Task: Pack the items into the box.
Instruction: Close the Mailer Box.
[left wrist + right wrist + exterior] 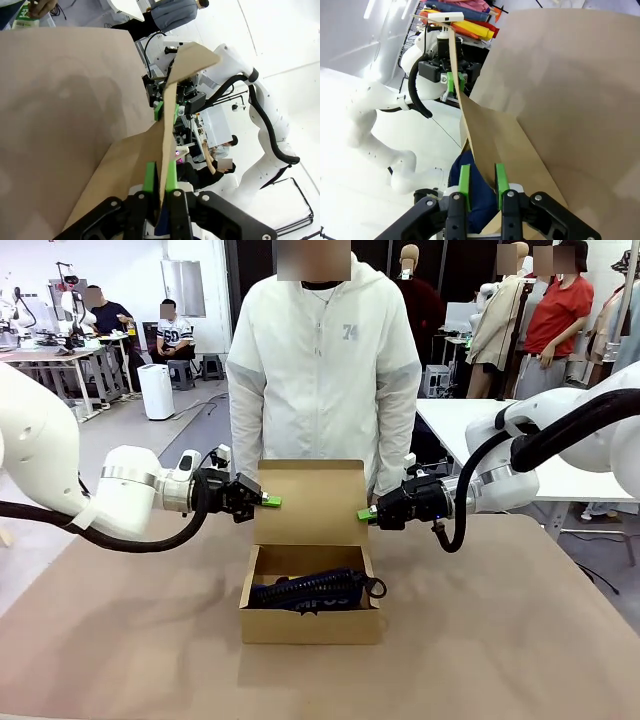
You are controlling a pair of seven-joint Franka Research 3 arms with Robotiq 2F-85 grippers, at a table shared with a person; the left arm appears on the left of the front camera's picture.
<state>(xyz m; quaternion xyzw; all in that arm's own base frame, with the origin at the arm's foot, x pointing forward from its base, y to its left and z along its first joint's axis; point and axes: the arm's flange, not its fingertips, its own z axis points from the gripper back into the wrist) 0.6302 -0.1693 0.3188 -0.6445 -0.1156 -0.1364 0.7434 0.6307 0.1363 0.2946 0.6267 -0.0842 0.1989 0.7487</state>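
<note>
I see the box at the centre of the front frame on the desk, flap lid upright. My left gripper pinches the lid's left edge, my right gripper its right edge. The navy pencil case lies inside. A person stands behind.

box: small brown cardboard carton, sitting mid-table, opening facing up | flap lid: standing upright at the rear edge | pencil case: navy, white lettering, lying lengthwise inside the box, partly hidden by the front wall
</note>
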